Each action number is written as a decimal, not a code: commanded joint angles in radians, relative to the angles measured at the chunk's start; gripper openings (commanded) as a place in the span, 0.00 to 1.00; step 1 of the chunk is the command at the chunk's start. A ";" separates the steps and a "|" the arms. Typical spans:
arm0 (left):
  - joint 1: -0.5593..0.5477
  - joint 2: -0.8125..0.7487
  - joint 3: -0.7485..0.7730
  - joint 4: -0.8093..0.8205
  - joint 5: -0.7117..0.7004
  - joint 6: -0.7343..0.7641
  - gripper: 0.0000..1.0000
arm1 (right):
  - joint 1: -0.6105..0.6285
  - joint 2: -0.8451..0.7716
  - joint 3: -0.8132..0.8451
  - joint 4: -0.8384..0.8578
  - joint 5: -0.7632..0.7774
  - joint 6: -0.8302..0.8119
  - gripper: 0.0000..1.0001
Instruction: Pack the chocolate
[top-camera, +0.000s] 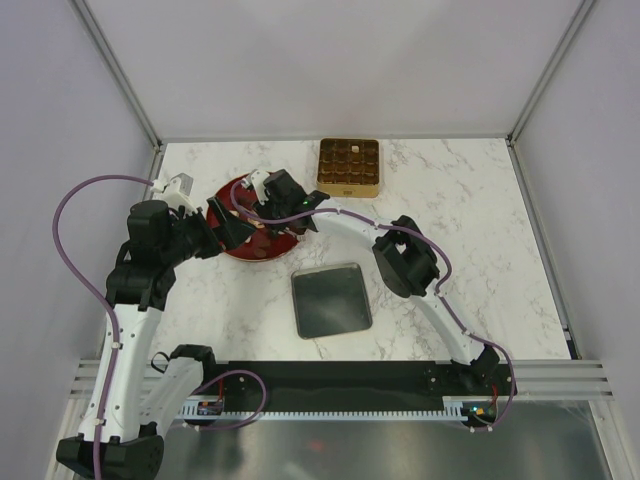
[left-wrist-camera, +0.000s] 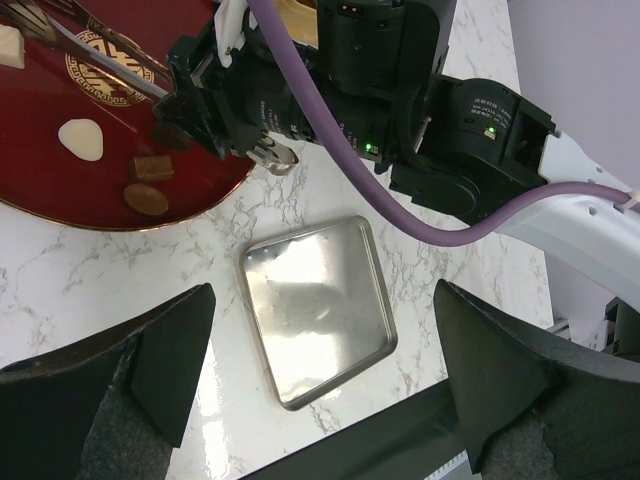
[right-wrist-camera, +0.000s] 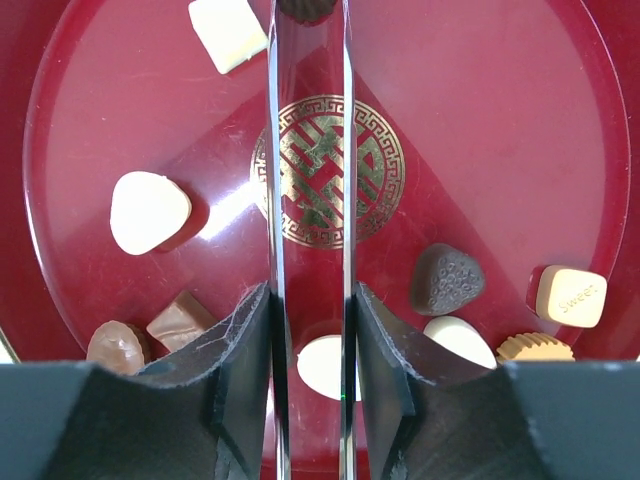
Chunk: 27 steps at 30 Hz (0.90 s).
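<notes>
Chocolate (right-wrist-camera: 150, 211): small cream, tan and dark pieces, rounded or squarish, lying loose in the red dish (right-wrist-camera: 480, 120), left of centre toward the far side. One dark piece shows between the blades of the tongs (right-wrist-camera: 277, 200). The right gripper (right-wrist-camera: 310, 320) is part-closed, pinching those metal tongs, probably to lift pieces cleanly into the gold tin (top-camera: 348, 167) to the far right. The left gripper (left-wrist-camera: 320, 400) gapes wide and empty at the dish's left edge.

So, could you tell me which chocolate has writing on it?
The cream squarish piece at the right edge of the right wrist view; it alone is stamped "Sweet".
</notes>
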 joint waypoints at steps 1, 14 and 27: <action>0.004 -0.009 0.032 0.011 0.017 -0.022 0.98 | 0.004 -0.013 0.015 0.051 0.013 0.014 0.40; 0.006 -0.025 0.043 0.011 0.043 -0.048 0.98 | -0.071 -0.228 -0.145 0.143 -0.036 0.109 0.37; 0.006 -0.019 0.041 0.000 0.026 -0.034 0.98 | -0.292 -0.300 -0.171 0.116 0.011 0.095 0.36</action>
